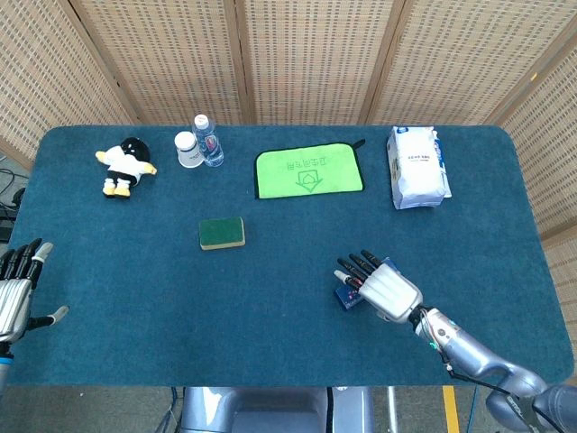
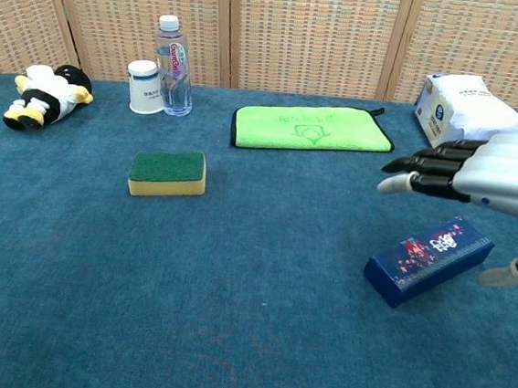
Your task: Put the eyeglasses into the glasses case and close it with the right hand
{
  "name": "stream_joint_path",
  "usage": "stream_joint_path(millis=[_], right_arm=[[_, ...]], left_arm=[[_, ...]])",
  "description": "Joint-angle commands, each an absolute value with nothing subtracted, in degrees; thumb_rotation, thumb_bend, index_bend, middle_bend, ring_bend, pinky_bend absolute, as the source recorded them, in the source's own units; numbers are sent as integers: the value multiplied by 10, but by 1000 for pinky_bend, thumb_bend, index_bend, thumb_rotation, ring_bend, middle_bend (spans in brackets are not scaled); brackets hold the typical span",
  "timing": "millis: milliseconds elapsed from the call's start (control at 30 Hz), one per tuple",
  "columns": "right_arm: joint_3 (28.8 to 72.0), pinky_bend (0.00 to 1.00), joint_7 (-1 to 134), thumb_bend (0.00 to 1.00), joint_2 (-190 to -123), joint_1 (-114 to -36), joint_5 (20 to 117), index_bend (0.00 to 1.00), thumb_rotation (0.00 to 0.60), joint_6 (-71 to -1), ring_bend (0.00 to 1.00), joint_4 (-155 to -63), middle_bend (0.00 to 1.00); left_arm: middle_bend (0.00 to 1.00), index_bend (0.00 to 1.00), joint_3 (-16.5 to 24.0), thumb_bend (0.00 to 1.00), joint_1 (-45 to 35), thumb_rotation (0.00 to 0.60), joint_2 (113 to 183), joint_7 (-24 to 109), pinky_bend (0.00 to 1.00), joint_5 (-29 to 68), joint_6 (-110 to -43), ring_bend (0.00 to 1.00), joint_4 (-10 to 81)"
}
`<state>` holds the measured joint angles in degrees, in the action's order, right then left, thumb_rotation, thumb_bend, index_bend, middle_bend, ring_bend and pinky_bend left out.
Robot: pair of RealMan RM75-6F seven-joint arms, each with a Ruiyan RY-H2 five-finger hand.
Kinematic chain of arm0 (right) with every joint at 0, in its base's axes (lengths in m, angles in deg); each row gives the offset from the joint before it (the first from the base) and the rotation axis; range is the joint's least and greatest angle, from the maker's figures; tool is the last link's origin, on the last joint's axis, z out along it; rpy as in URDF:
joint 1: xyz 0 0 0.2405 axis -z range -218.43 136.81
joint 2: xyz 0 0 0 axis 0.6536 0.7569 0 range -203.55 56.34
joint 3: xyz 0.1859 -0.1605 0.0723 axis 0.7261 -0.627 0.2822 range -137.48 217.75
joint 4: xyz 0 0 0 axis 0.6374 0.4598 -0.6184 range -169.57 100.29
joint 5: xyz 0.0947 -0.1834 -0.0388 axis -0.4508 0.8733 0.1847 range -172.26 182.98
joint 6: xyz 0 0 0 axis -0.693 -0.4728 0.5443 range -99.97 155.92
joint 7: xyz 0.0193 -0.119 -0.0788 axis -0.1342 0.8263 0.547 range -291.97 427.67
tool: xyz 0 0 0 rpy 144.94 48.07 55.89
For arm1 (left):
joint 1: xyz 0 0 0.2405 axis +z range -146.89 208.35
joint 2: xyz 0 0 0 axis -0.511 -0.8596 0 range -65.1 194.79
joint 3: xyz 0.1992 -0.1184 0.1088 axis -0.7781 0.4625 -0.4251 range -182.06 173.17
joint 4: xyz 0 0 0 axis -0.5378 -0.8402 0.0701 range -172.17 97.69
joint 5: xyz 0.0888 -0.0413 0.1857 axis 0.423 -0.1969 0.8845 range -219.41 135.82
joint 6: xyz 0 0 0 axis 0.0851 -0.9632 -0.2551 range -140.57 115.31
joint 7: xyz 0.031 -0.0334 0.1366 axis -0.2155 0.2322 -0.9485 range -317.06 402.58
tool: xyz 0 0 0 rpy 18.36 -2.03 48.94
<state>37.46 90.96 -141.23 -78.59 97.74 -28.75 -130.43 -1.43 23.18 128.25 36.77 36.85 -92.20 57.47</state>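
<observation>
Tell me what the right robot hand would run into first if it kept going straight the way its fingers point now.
Probably nothing nearby: the right robot hand is raised above the glasses case, fingers pointing left across bare table. The sponge lies roughly that way, but lower; depth is unclear.

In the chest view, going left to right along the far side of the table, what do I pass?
Plush penguin → white cup → water bottle → green cloth → white packet.

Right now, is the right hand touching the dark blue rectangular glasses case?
No, the right hand hangs open above the dark blue rectangular glasses case, with a clear gap.
</observation>
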Motion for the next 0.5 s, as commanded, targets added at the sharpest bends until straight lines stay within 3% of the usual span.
stream_joint_path(millis=[33,200,500], right_arm=[[371,45,904,68,-1368,-666,992,0,600,-487,0,-1360,0],[374,4,843,0,-1426,-585,1000,0,600,-616,0,-1272,0],[385,0,764,0,-1472,-530,978,0,600,-665,0,-1195,0]], left_arm=[[0,0,-19,0,236,600,1276,381,0,382,-929,0,576],[0,0,-26,0,241,600,1272,392,0,403,-940,0,574],[0,0,-28,0,251,600,1279,399,0,435,-975,0,563]])
